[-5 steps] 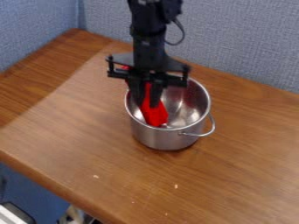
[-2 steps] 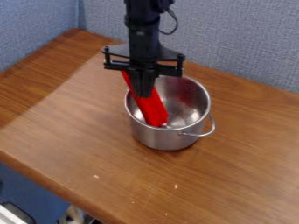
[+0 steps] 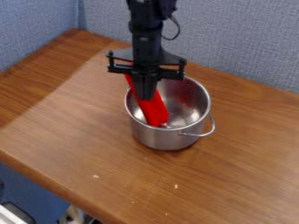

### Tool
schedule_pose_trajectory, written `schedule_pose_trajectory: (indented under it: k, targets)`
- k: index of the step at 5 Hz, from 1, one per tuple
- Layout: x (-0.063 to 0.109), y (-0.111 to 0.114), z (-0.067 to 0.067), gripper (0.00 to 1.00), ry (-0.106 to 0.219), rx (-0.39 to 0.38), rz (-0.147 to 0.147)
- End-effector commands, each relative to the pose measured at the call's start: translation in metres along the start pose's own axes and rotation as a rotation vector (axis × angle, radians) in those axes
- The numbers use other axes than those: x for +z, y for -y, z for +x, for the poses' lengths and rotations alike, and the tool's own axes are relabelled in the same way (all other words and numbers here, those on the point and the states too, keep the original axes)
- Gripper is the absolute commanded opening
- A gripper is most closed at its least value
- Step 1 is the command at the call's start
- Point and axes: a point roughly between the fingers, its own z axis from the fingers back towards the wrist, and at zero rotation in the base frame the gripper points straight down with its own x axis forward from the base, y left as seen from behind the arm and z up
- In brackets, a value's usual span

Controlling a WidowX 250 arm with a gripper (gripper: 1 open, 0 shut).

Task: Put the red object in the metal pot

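The metal pot (image 3: 177,137) stands upright near the middle of the wooden table, its loop handle (image 3: 211,129) pointing right. The red object (image 3: 153,111) leans slanted inside the pot, with its lower end near the bottom and its upper end at the left rim. My gripper (image 3: 146,91) points straight down over the left part of the pot's mouth. Its fingers are together, right at the upper part of the red bar. The dark fingers cover that part, so whether they pinch the bar does not show.
The wooden table (image 3: 70,105) runs out to the left and front of the pot, with its front edge close below. A blue-grey wall (image 3: 246,35) stands behind the table. The black arm rises straight up from the gripper.
The gripper rose a little out of the pot and shifted slightly, showing more of the red bar's length. The bar still leans inside the pot. The pot has not moved.
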Motion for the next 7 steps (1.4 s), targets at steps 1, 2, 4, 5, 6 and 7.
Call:
schedule_pose_trajectory:
  k: [1,2,4,5,6,7]
  targets:
    - [0.020,0.001,0.012,0.00,0.053,0.015,-0.032]
    - [0.017,0.000,0.012,1.00,0.046,0.016,-0.021]
    - [0.016,-0.002,0.009,1.00,0.028,0.017,0.003]
    - [0.018,-0.003,0.008,1.00,0.023,0.017,0.013]
    - [0.022,-0.005,0.006,1.00,0.020,0.018,0.022]
    - [0.027,-0.006,0.004,1.00,0.017,0.019,0.030]
